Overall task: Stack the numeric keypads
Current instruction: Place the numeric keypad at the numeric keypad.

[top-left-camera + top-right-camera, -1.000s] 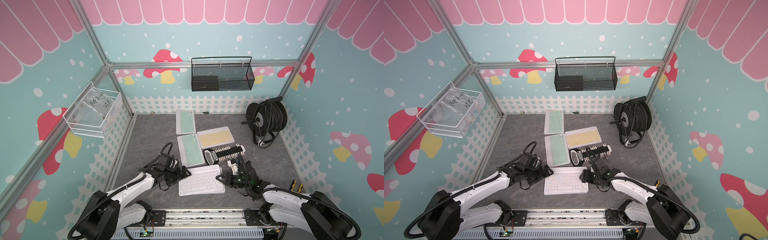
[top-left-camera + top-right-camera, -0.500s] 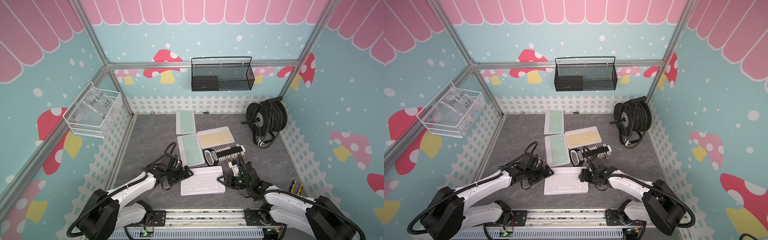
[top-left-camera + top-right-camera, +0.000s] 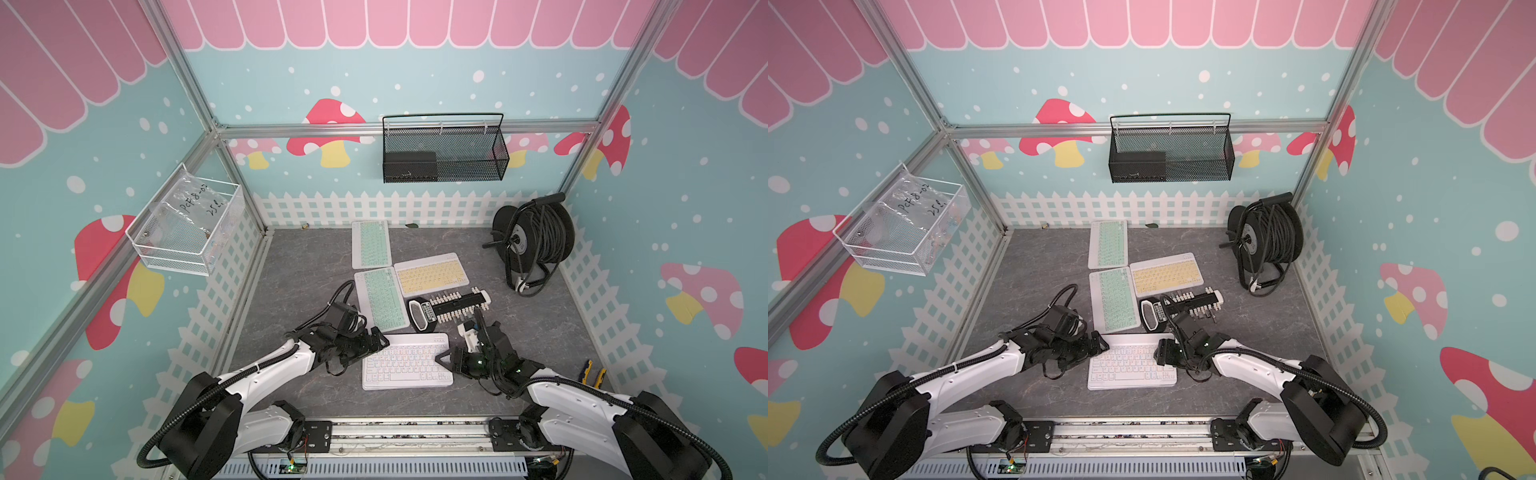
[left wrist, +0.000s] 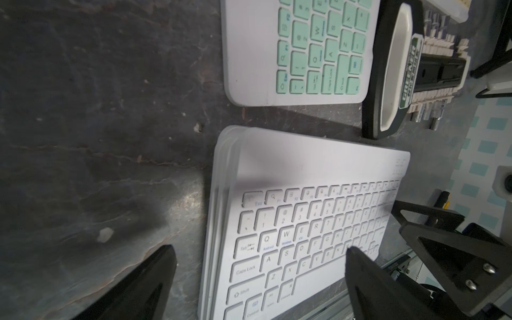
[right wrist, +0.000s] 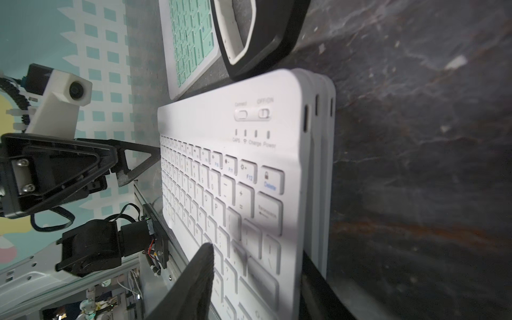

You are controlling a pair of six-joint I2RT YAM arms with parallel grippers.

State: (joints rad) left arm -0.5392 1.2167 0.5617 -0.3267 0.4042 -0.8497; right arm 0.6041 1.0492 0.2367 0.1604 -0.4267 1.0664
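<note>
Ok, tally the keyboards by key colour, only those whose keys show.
Mint green keyboards: 2
Yellow keyboard: 1
White keyboard, atop the pile: 1
Total: 4, plus at least 2 more hidden under the white one.

bench point(image 3: 291, 270): grey marbled slab | 6 o'clock: white-keyed keypad stack point(image 3: 405, 361), three edges showing | centre: near mint keypad point(image 3: 380, 298) | 12 o'clock: far mint keypad point(image 3: 371, 244) | 1 o'clock: yellow keypad point(image 3: 432, 274) just beside both | 3 o'clock: black peg holder point(image 3: 449, 308) | 2 o'clock corner: cable reel point(image 3: 536, 237)
</note>
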